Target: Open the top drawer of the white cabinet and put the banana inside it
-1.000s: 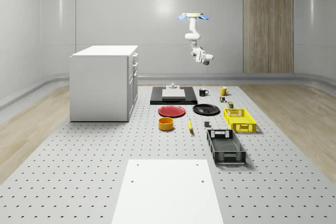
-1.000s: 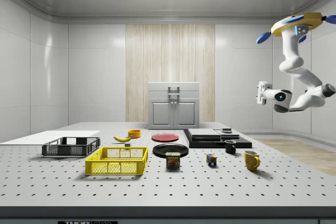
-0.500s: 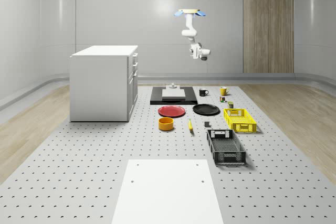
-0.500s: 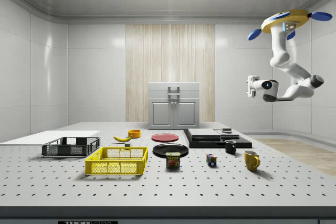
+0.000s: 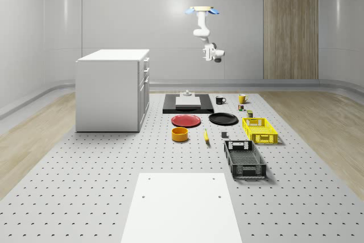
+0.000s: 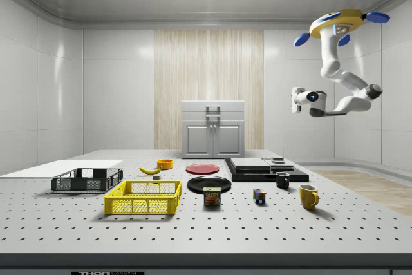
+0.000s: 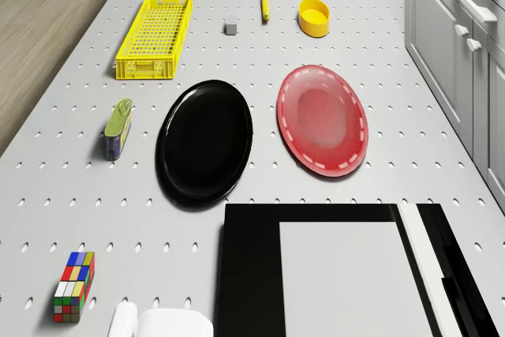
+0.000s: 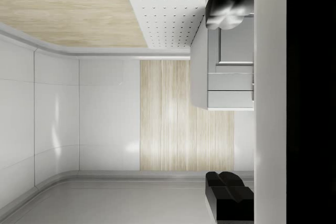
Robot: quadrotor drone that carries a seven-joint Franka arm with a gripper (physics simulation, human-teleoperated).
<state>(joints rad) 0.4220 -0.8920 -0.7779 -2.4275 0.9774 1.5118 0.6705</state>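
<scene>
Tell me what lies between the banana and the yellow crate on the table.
A small grey cube sits on the table between the banana and the yellow crate; the drone view shows it, apart from both.

The drone (image 5: 202, 10) is shifting toward the whole-scene view's left and slightly upward in the frame, and toward the side view's left. The gripper (image 6: 295, 100) is moving with it, leftward and higher in the side view.

Red plate (image 7: 323, 119) beside black plate (image 7: 204, 140); yellow crate (image 7: 155, 34), orange bowl (image 7: 313, 16), Rubik's cube (image 7: 73, 286) apart.
</scene>
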